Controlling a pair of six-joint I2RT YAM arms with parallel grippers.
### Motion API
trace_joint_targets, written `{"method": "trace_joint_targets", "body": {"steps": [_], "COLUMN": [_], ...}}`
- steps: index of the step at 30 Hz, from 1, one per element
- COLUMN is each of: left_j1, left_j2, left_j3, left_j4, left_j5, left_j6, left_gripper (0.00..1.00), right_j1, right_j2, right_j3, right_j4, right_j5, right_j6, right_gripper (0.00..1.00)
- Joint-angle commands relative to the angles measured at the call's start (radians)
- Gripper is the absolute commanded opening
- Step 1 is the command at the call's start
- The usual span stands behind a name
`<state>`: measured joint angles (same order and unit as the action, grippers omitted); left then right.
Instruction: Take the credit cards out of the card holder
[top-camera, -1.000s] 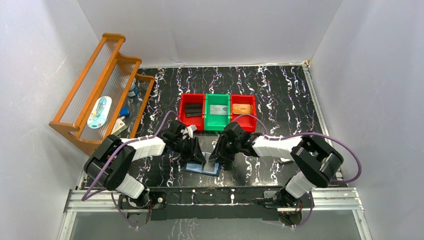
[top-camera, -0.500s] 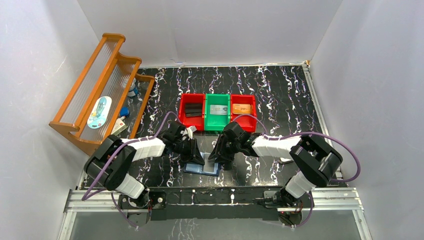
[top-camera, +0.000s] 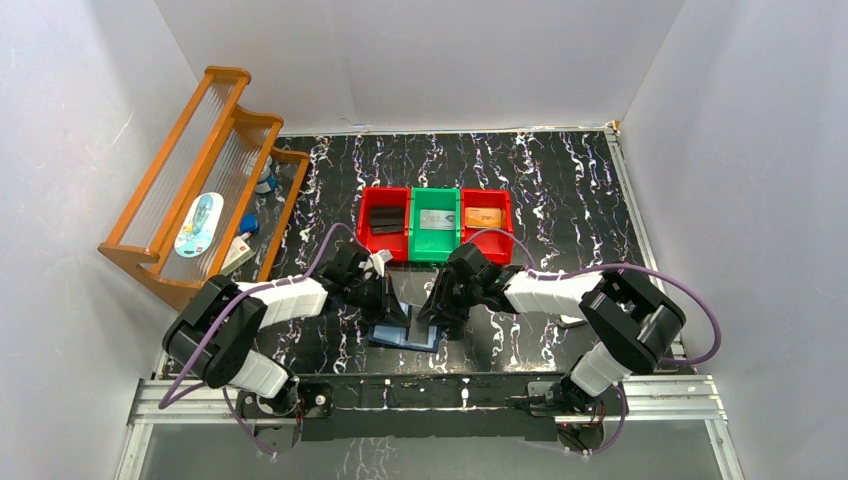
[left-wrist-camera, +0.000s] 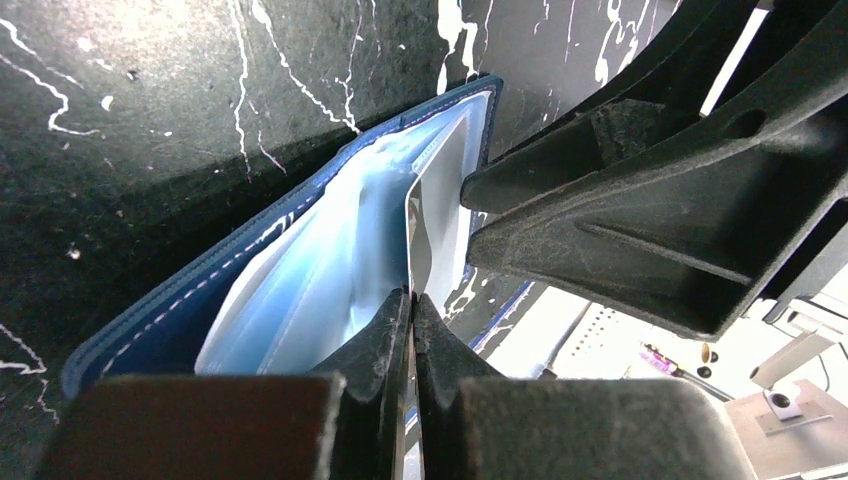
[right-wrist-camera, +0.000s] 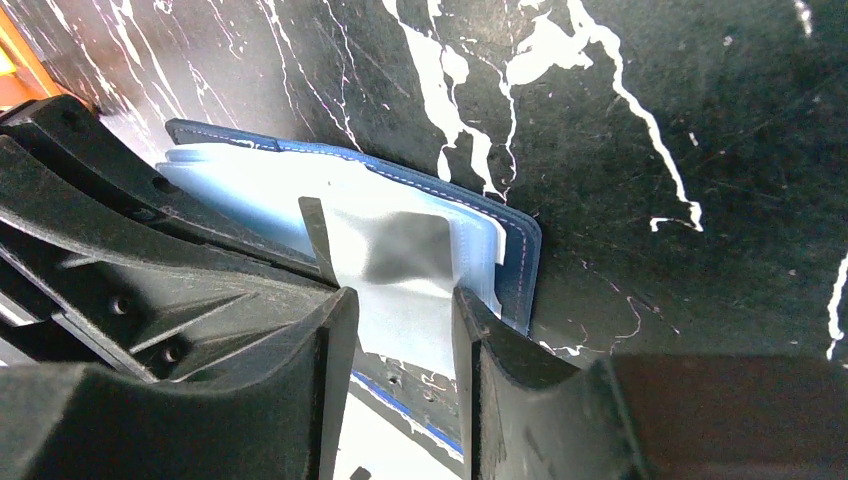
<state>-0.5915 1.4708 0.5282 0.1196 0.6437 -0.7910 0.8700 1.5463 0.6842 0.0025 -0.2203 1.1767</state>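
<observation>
Holder: the small navy-blue folding card holder (top-camera: 405, 335) lay open on the black marbled table (top-camera: 560, 200), near its front edge.
Left gripper (left-wrist-camera: 410, 295): at the holder's left, closed on a thin plastic credit card (left-wrist-camera: 412, 230) standing up from it.
Right gripper (right-wrist-camera: 400, 300): over the holder's right, fingers parted.
Bins: behind the holder, side by side, stood a red plastic bin (top-camera: 385, 240), a green plastic bin (top-camera: 436, 243) and a second red plastic bin (top-camera: 488, 240).
Rack: an orange wooden rack (top-camera: 200, 150) stood far left.

This is a robotics lab test cell. Plain white panels (top-camera: 420, 60) box in a black marble-patterned tabletop (top-camera: 560, 180). A left arm (top-camera: 285, 298) and a right arm (top-camera: 555, 290), both trailing purple cables, are bolted to an aluminium rail (top-camera: 430, 398). Staged props sit about: a wooden rack (top-camera: 200, 160) and three plastic bins (top-camera: 436, 257).
</observation>
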Motion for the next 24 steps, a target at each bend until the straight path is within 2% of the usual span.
{"method": "trace_joint_targets", "body": {"steps": [1, 14, 19, 24], "left_j1": [-0.004, -0.004, -0.004, -0.004], "left_j2": [-0.060, -0.098, -0.098, -0.098], "left_j3": [0.023, 0.019, 0.022, 0.016], "left_j4": [-0.091, -0.166, -0.167, -0.164], "left_j5": [-0.009, -0.066, -0.064, -0.064], "left_j6": [0.050, 0.078, 0.081, 0.079], "left_gripper": [0.00, 0.00, 0.00, 0.00], "right_j1": [-0.005, -0.008, -0.009, -0.008], "right_j2": [0.001, -0.010, -0.087, -0.174], "right_j3": [-0.024, -0.026, -0.008, -0.031], "right_j4": [-0.033, -0.025, -0.011, 0.121], "right_j5": [0.039, 0.035, 0.045, 0.025], "right_j6": [-0.009, -0.013, -0.054, -0.046], "right_gripper": [0.48, 0.48, 0.50, 0.53]}}
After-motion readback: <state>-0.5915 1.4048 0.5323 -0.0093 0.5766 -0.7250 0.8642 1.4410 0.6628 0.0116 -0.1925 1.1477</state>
